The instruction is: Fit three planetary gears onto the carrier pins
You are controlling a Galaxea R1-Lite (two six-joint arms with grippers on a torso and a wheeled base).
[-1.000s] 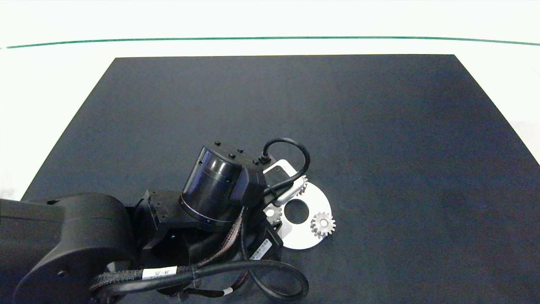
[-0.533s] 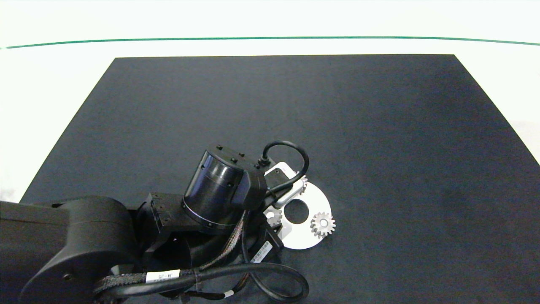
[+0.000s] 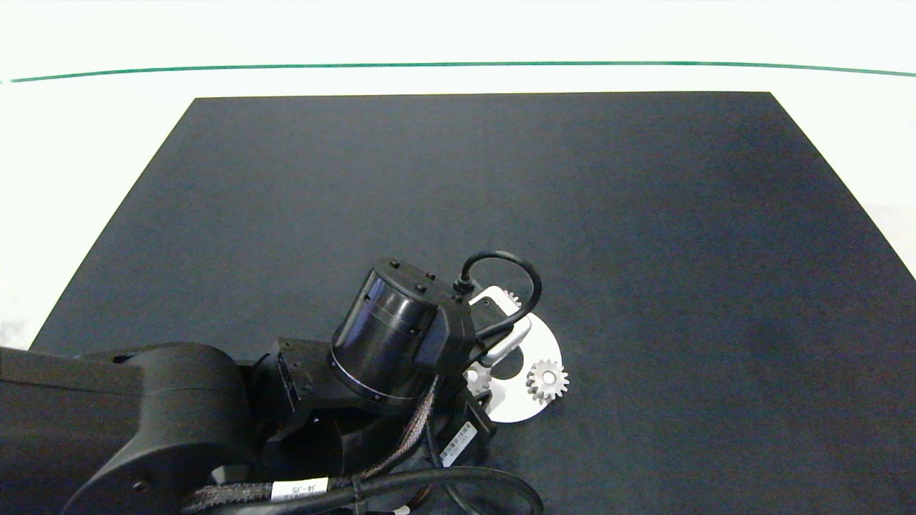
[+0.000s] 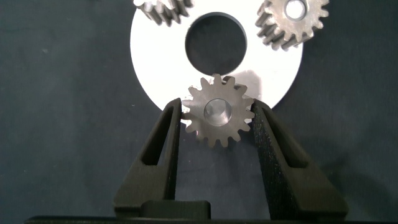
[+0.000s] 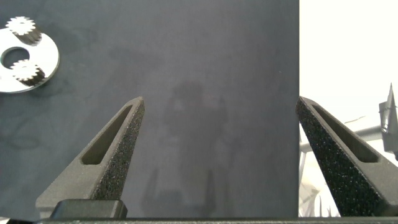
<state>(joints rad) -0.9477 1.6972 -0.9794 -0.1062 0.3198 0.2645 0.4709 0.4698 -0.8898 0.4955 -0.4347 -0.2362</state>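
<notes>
Left hand point(image 4: 216, 118) is seen pinching one of the planetary gears point(image 4: 219, 111) between its two fingers point(image 4: 163, 144), the gear lying over the near edge of the white disc point(image 4: 155, 53). A pin can be seen in that gear's bore. Two more gears point(image 4: 292, 20) are seated on the disc beyond its centre hole point(image 4: 216, 41). From the head view, the disc point(image 3: 544, 343) is partly hidden under the left arm. Right hand point(image 5: 217, 155) is held spread wide over the dark table point(image 5: 205, 74), well apart from the disc point(image 5: 45, 62).
</notes>
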